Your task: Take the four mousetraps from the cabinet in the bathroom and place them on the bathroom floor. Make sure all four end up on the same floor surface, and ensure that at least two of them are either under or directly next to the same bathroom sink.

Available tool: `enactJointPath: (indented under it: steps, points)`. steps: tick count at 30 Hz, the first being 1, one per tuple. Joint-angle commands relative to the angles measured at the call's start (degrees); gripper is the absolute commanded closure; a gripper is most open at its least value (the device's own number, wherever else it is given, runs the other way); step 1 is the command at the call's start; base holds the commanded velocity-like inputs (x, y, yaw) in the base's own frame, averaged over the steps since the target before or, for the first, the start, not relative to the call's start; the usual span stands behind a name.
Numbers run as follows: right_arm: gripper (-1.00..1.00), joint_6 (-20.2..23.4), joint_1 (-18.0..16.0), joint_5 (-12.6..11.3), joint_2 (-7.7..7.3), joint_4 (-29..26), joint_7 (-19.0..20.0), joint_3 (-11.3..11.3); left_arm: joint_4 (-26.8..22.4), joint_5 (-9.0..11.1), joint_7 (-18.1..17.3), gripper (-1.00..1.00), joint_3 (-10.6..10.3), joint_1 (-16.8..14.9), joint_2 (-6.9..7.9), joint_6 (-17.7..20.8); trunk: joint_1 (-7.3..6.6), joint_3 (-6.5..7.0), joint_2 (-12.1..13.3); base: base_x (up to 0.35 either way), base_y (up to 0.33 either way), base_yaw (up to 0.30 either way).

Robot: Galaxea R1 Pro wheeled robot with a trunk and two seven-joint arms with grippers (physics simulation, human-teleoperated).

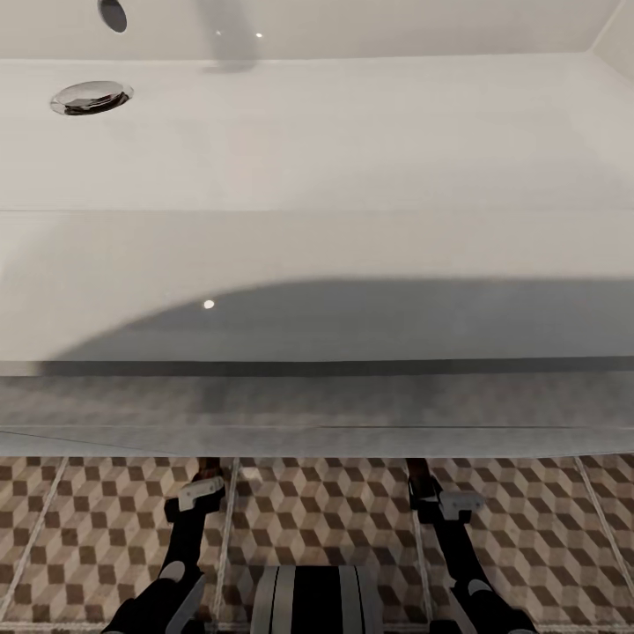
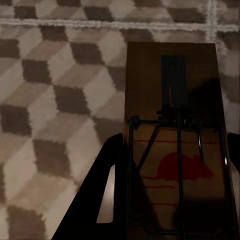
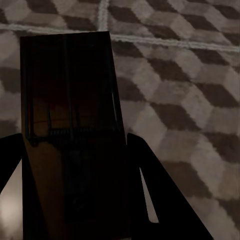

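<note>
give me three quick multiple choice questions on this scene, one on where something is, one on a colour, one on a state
1. Where is the sink's drain?
A. far left of the basin
B. centre of the basin
C. far right of the basin

2. What colour is the mouse mark on the mousetrap in the left wrist view?
A. blue
B. red
C. green

3. What is the state of the right hand?
A. open and empty
B. closed on nothing
C. holding a mousetrap

Answers:
1. A, the head view shows the chrome drain near the upper left of the white sink.
2. B, a red mouse shape is printed on the wooden board.
3. C, dark fingers flank the board above the bathroom floor.
</note>
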Motion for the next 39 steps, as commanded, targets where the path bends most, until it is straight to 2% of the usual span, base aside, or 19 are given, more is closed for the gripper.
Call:
enactJointPath:
  steps: [1, 13, 39]
  points:
    - [1.00, -0.2, -0.1, 0.3, 0.03, -0.2, 0.2, -0.4, -0.1, 0.5, 0.3, 1.00, -0.5, 0.0, 0.04, -0.7, -0.01, -0.03, 0.0, 0.000, 0.000, 0.000]
    - [1.00, 0.0, -1.0, 0.2, 1.12, -1.2, 0.2, -0.4, -0.5, -1.0, 0.2, 1.00, -0.7, -0.5, -0.44, -1.9, -0.01, -0.03, 0.0, 0.000, 0.000, 0.000]
    - [1.00, 0.0, -4.1, 0.1, 1.34, -1.3, -0.3, -0.4, -2.9, -1.1, 0.1, 1.00, -0.7, -1.0, -0.49, -1.8, -0.01, -0.03, 0.0, 0.000, 0.000, 0.000]
